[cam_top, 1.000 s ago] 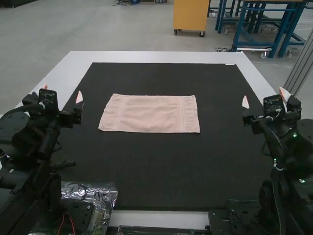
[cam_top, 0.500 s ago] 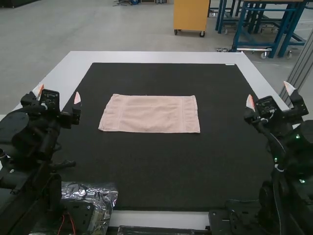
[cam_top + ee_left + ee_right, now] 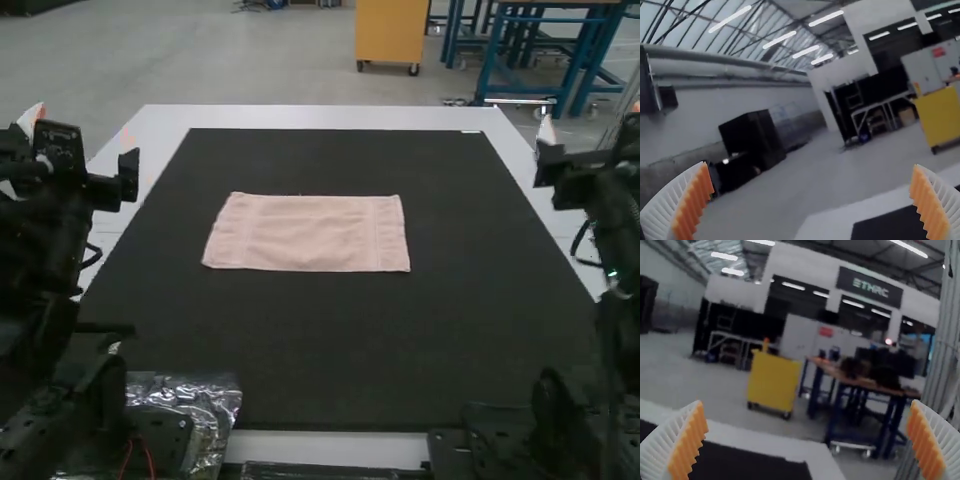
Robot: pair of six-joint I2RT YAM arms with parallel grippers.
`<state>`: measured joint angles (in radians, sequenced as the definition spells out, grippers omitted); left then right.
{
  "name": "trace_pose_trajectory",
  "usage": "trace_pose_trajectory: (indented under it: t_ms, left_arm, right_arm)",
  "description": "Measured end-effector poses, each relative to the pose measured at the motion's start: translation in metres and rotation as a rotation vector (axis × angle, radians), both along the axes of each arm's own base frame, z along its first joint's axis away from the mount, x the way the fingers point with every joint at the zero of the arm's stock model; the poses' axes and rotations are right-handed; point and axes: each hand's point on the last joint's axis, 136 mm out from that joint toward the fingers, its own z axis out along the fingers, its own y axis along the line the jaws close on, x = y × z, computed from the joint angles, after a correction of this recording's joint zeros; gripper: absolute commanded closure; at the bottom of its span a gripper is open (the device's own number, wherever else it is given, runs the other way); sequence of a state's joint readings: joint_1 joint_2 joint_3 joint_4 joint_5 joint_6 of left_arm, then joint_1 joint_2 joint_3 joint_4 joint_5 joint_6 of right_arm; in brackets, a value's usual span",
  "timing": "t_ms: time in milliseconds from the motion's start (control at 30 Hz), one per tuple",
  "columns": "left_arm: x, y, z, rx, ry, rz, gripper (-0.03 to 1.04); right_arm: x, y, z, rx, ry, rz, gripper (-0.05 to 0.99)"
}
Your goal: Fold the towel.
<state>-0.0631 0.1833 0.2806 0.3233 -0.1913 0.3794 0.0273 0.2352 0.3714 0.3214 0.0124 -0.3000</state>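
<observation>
The pale pink towel (image 3: 305, 233) lies flat as a wide rectangle on the black mat, its left side slanting; whether it has layers I cannot tell. Beyond the mat's left side, raised and apart from the towel, is my left gripper (image 3: 82, 125). My right gripper (image 3: 590, 120) is held up at the far right, also away from the cloth. In the left wrist view the left gripper (image 3: 810, 167) has its ribbed fingers spread wide with nothing between them. The right gripper (image 3: 807, 405) is likewise open and holding nothing in the right wrist view.
The black mat (image 3: 330, 350) covers most of the white table (image 3: 330, 116), whose rim shows around it. Crinkled silvery plastic (image 3: 212, 400) sits at the near left edge, beside the left arm's base. A dark bar (image 3: 320, 471) lies along the near edge.
Both arms have shifted: the left gripper outward to the left and up, the right one outward and up after tilting. The towel has stayed where it was.
</observation>
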Motion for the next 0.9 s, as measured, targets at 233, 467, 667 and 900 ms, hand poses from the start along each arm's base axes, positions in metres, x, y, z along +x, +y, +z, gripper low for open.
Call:
trace_pose_trajectory:
  t_ms: [233, 467, 667, 900]
  left_arm:
    - [0.069, -0.004, 0.041, -0.172, 0.202, -0.058, 0.06]
    - [0.167, -0.001, -0.034, -0.387, 0.547, -0.062, 0.06]
    - [0.206, 0.005, -0.111, -0.533, 0.737, -0.092, 0.06]
    - [0.229, -0.014, -0.180, -0.598, 0.905, -0.179, 0.06]
  right_arm:
    - [0.060, 0.018, 0.038, 0.200, 0.217, 0.159, 0.03]
    - [0.134, 0.029, -0.009, 0.287, 0.518, 0.229, 0.03]
    - [0.175, 0.031, -0.098, 0.356, 0.786, 0.267, 0.03]
    - [0.199, 0.042, -0.181, 0.394, 0.990, 0.306, 0.03]
